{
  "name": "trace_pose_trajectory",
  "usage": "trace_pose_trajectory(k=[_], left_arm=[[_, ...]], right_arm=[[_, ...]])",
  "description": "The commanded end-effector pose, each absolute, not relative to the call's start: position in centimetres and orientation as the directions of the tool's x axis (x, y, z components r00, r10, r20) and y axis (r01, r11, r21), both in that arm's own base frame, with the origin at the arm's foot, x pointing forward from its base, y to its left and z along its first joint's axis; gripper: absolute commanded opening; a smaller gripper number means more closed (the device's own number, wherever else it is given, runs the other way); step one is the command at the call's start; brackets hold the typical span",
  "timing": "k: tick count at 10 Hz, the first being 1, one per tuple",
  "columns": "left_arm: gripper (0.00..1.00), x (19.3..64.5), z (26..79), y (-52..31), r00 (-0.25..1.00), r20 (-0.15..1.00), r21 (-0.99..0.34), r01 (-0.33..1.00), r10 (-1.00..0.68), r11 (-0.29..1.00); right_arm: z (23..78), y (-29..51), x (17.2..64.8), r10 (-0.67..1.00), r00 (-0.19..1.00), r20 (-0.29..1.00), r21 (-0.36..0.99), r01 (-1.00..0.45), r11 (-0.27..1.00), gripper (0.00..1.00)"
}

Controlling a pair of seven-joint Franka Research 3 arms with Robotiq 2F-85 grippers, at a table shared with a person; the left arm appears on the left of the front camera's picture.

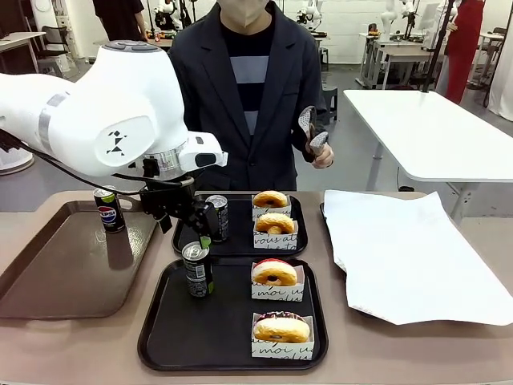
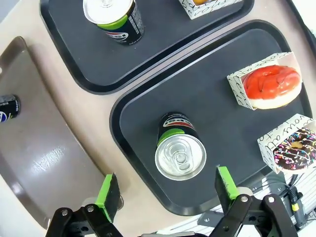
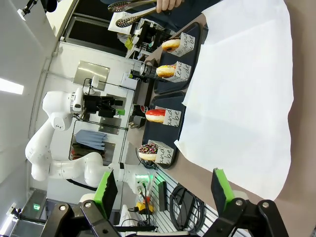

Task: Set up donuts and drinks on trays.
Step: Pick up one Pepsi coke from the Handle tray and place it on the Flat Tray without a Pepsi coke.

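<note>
On the near black tray a green-rimmed can stands upright beside two sleeved donuts, directly under the left gripper, whose fingers are spread and empty, while the right gripper likewise gapes, holding nothing.

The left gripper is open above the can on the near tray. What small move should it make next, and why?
Probably lift the left gripper straight up and away. Its green pads stand wide apart, clear of the can, which stands upright on the near tray beside the red donut. The can looks placed, and one more can waits on the brown tray.
</note>
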State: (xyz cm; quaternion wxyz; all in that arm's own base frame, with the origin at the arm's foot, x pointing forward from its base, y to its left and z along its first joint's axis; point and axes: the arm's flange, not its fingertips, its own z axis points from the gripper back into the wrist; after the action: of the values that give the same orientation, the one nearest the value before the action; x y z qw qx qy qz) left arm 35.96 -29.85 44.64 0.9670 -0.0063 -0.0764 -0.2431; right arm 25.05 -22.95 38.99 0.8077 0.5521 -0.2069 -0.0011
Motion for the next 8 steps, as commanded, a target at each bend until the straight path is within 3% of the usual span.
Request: trace_pose_trajectory(k=[1, 4, 8], left_arm=[[1.00, 36.0, 44.6, -29.9, 0.870, 0.151, 0.025, 0.471, -0.469, 0.882], [1.00, 38.4, 48.5, -17.9, 0.945, 0.239, -0.077, 0.245, -0.221, 0.966], [1.00, 39.0, 47.7, -6.7, 0.975, 0.219, -0.129, -0.001, 0.029, 0.992]], right_arm=[[39.0, -23.1, 25.2, -0.235, 0.905, 0.354, 0.891, -0.250, 0.380, 1.00], [39.0, -23.1, 25.2, -0.235, 0.905, 0.354, 0.891, -0.250, 0.380, 1.00], [39.0, -23.1, 25.2, -0.235, 0.905, 0.354, 0.891, -0.250, 0.380, 1.00]])
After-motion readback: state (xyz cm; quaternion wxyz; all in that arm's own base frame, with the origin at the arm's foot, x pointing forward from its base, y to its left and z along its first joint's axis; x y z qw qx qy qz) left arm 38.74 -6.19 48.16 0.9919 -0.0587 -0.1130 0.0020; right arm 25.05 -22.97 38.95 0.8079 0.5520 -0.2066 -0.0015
